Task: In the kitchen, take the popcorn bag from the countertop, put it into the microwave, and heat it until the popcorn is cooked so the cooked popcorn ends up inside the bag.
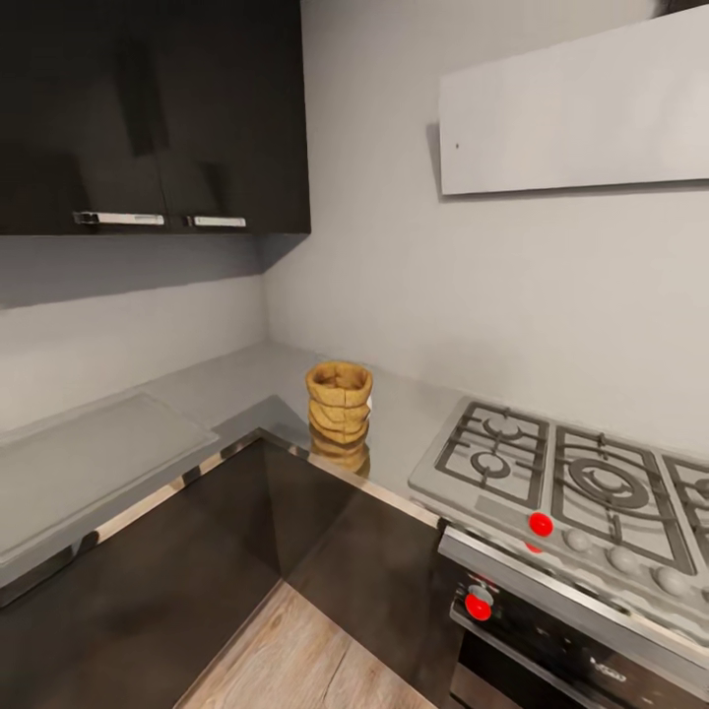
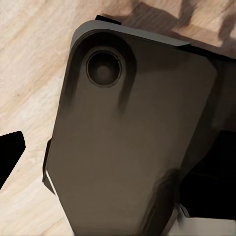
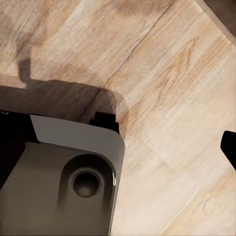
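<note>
The popcorn bag, a small tan sack with bulging folds and a rolled rim, stands upright on the grey countertop in the corner of the kitchen, just left of the hob. One black fingertip of my left gripper hangs over the wood floor, and so does one fingertip of my right gripper. Both are far from the bag. The microwave and the popcorn are out of view.
A gas hob above a steel oven with red knobs sits at the right, under a white hood. Dark upper cabinets hang at the left over a pale flat panel. My dark base stands on the wood floor.
</note>
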